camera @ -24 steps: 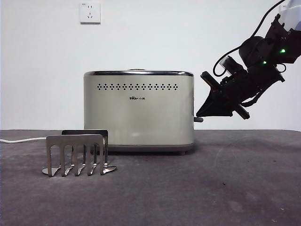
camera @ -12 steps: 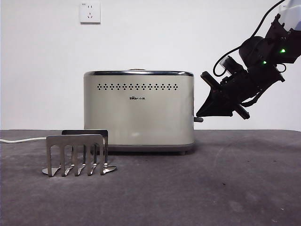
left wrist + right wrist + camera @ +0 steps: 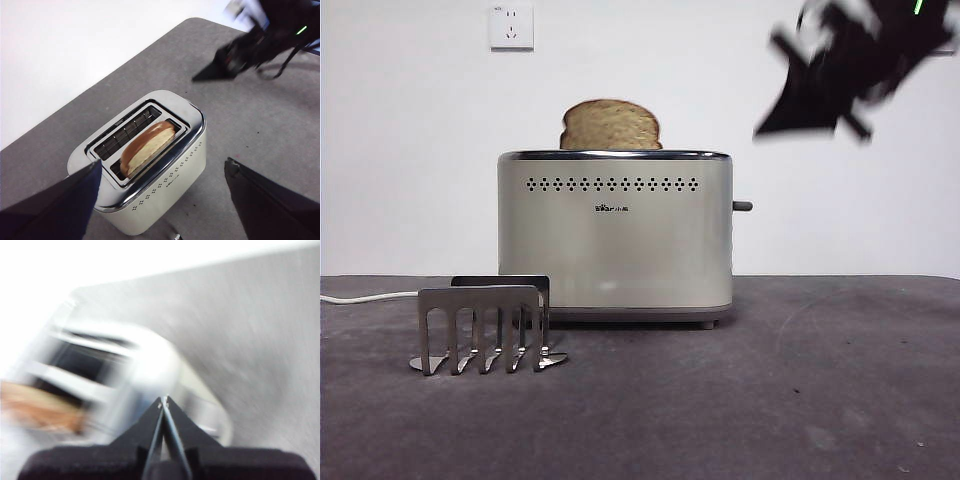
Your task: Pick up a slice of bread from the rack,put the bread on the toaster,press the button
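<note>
The cream toaster (image 3: 615, 240) stands mid-table. The slice of bread (image 3: 611, 124) stands in its slot with the domed top sticking out; the left wrist view shows it (image 3: 147, 147) in the nearer slot. The button (image 3: 743, 206) projects high on the toaster's right side wall. The steel rack (image 3: 485, 325) stands empty at the front left. My right gripper (image 3: 762, 130), blurred by motion, is shut and empty, up and to the right of the toaster, apart from the button. My left gripper (image 3: 162, 165) is open and empty high above the toaster (image 3: 165, 185), out of the front view.
A white cable (image 3: 365, 297) runs off to the left behind the rack. A wall socket (image 3: 511, 26) sits high on the white wall. The dark grey table (image 3: 800, 400) spreads to the right of the toaster.
The bread has risen out of the toaster's slot. The button has gone from low to high on the side wall. My right gripper has moved quickly up and away from it.
</note>
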Robot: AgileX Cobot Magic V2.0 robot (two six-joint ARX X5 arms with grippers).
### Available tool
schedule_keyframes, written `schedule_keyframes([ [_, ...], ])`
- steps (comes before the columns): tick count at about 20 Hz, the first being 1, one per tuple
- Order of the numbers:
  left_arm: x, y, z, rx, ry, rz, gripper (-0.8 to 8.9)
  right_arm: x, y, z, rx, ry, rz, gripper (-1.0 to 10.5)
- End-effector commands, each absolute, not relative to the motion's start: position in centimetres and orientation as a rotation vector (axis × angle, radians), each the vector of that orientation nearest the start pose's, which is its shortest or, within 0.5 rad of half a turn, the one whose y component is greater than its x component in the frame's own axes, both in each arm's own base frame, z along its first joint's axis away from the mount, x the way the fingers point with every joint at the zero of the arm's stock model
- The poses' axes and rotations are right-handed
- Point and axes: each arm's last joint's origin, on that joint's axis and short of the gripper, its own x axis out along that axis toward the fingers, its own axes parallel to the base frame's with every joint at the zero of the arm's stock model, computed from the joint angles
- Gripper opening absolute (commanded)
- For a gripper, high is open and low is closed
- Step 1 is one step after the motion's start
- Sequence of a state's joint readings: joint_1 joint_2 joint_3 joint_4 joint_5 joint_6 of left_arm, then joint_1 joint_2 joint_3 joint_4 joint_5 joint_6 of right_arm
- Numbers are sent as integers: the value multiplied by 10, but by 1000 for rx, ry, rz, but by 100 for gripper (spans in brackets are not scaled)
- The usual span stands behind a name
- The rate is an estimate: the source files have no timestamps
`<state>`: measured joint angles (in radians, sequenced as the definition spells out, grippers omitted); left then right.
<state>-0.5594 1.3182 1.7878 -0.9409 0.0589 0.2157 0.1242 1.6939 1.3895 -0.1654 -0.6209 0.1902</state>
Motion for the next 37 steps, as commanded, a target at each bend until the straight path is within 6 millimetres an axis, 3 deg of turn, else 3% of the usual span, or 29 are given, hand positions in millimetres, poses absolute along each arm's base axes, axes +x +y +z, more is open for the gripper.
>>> schedule_keyframes([
  [1,194,-125,479,318,410,-659,409,349,61,338,270,545,693,-12],
  [6,191,-122,471,303,511,-654,409,254,50,382,157,667,726,-12],
  [9,189,-121,468,300,559,-655,408,222,46,389,121,722,741,-12],
  [14,184,-120,462,300,639,-707,404,186,41,395,82,780,761,-12],
  [18,179,-119,457,296,707,-750,366,170,39,397,84,810,764,-11],
  [21,178,-118,456,301,734,-753,-27,168,39,397,84,811,763,-11],
  [37,179,-117,456,311,722,-734,-5,168,38,397,88,812,758,1],
])
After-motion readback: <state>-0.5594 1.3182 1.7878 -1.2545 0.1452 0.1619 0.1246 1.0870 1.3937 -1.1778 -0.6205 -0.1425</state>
